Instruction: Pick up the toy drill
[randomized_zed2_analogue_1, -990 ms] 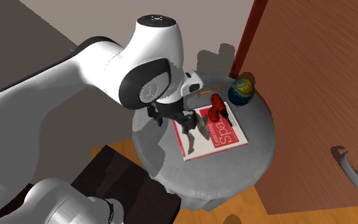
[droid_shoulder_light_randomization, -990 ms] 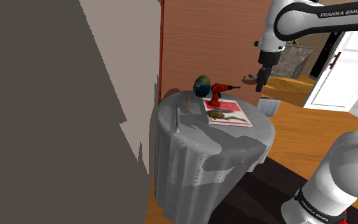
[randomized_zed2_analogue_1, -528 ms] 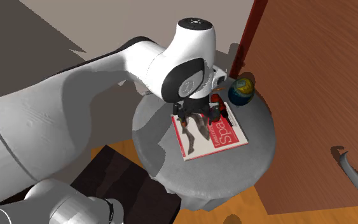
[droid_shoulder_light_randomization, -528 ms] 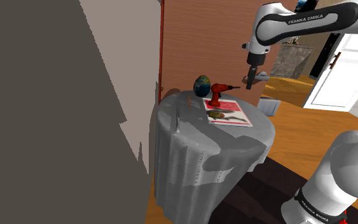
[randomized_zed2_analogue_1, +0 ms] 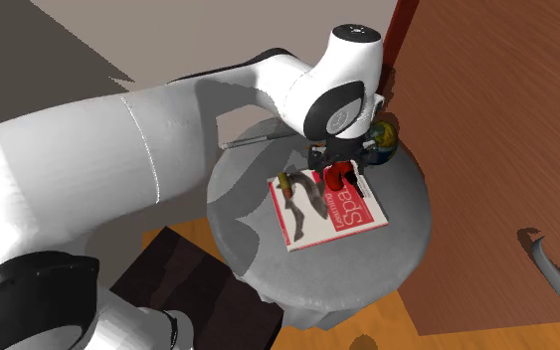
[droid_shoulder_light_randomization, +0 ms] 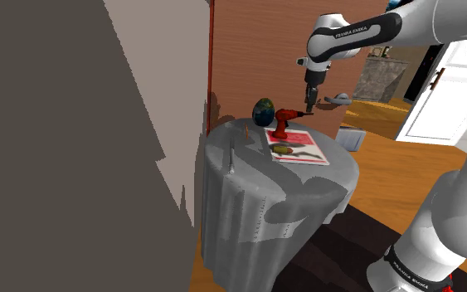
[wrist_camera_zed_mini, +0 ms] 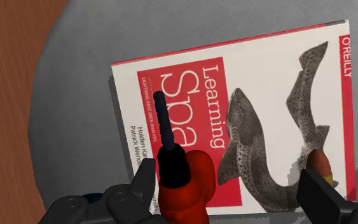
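Since 1 second ago the pincer has moved a little left in the shoulder view to hang above the red toy drill, jaws spread and touching nothing. That drill stands on the book on the grey tabletop. Lowering, closing and lifting are still left, I judge. The wrist view cuts off the drill's handle, and the arm covers much of it in the second exterior view.

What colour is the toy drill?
Toy drill: red body, black chuck and bit; clearest in the wrist view.
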Tool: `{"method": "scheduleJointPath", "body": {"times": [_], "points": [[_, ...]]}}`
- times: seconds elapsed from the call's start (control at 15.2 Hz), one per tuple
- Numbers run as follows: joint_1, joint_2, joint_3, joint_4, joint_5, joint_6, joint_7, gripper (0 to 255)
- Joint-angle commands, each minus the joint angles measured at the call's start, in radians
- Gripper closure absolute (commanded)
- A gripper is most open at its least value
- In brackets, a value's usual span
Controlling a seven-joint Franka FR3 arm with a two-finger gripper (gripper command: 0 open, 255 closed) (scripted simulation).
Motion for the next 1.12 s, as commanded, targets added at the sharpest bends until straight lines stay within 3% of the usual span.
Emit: {"method": "scheduleJointPath", "body": {"times": [0.0, 0.13, 0.73, 0.79, 1.06], "points": [[-0.008, 0.087, -0.010, 0.072, 0.044, 0.019, -0.090, 0], [-0.020, 0.161, -0.009, 0.143, 0.083, 0.023, -0.161, 0], [-0.024, 0.180, -0.005, 0.064, 0.090, 0.120, -0.158, 0], [-0.024, 0.182, -0.005, 0.067, 0.091, 0.119, -0.158, 255], [-0.024, 0.181, -0.005, 0.065, 0.090, 0.119, -0.158, 255]]}}
